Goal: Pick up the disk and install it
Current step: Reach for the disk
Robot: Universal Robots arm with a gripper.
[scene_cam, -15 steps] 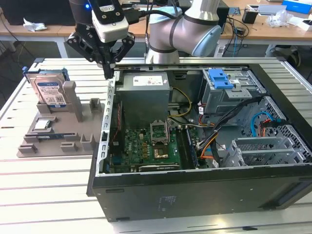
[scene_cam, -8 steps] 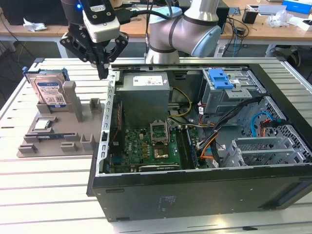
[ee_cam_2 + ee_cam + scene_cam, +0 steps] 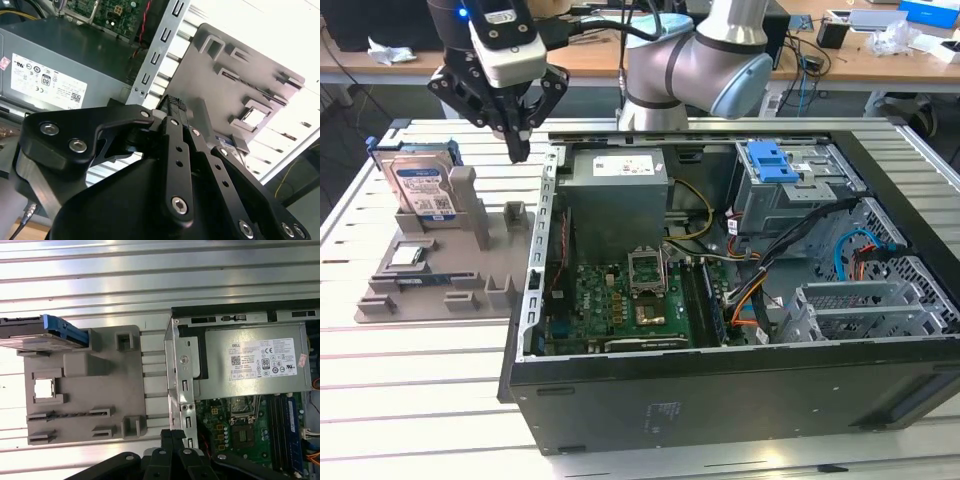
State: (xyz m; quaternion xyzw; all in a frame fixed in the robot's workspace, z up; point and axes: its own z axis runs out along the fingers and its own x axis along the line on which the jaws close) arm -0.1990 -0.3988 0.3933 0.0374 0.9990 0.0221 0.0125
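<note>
Hovering over the slatted metal table [image 3: 420, 350], the black pincer [image 3: 518, 148] has its fingers pressed together on nothing, between the grey plastic fixture tray [image 3: 480, 262] and the open black computer case [image 3: 720, 400]. The silver-grey hard disk in its blue frame [image 3: 420, 185] stands upright in the tray, apart from the pincer.

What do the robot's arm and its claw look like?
The arm is fat, round and silver-grey, with pale blue caps on its joints. The gripper is black, built from flat bars pinned with shiny silver bolts. Above it sits a white-grey block, a small blue light glows nearby, and black cables trail behind.
</note>
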